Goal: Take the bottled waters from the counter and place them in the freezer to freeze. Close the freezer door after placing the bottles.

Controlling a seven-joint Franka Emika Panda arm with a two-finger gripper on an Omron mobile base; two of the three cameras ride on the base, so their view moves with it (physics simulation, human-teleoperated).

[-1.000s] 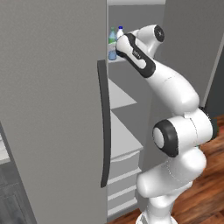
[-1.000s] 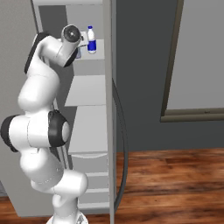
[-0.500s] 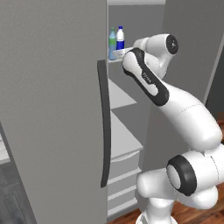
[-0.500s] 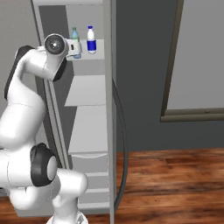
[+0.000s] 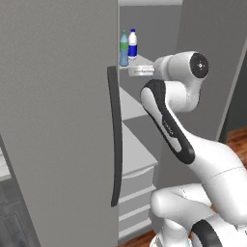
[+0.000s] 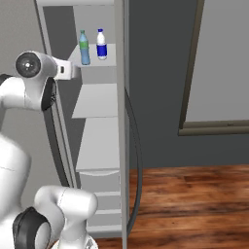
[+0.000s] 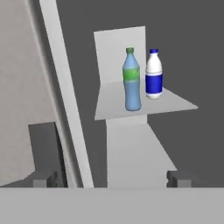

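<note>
The tool (image 7: 111,180) holds nothing: its two dark fingertips (image 7: 176,178) stand wide apart at the bottom of the hand view, with only bare shelf between them. It hangs in front of the freezer's upper shelf (image 7: 170,105), pointing into the compartment.

Nearest the tool, to its left, is the edge of the closed neighbouring door (image 5: 58,120), with its long dark bar handle (image 5: 115,140). The freezer door, on the right, stands open, and this is where trouble is likeliest. The arm's elbow and forearm lie outside the opening, in front of the fridge, so a careless swing out could knock the door or catch the handle. The door closing on the arm would jam.

Further ahead, both bottles stand on the shelf. The green-capped bottle (image 7: 131,81) is the nearer, and the blue-label bottle (image 7: 153,75) is just beside it to the right and slightly behind. Each stands upright, long axis vertical, cap up. They are tall and narrow, so a brush from the tool or a hard door slam could topple them.
</note>
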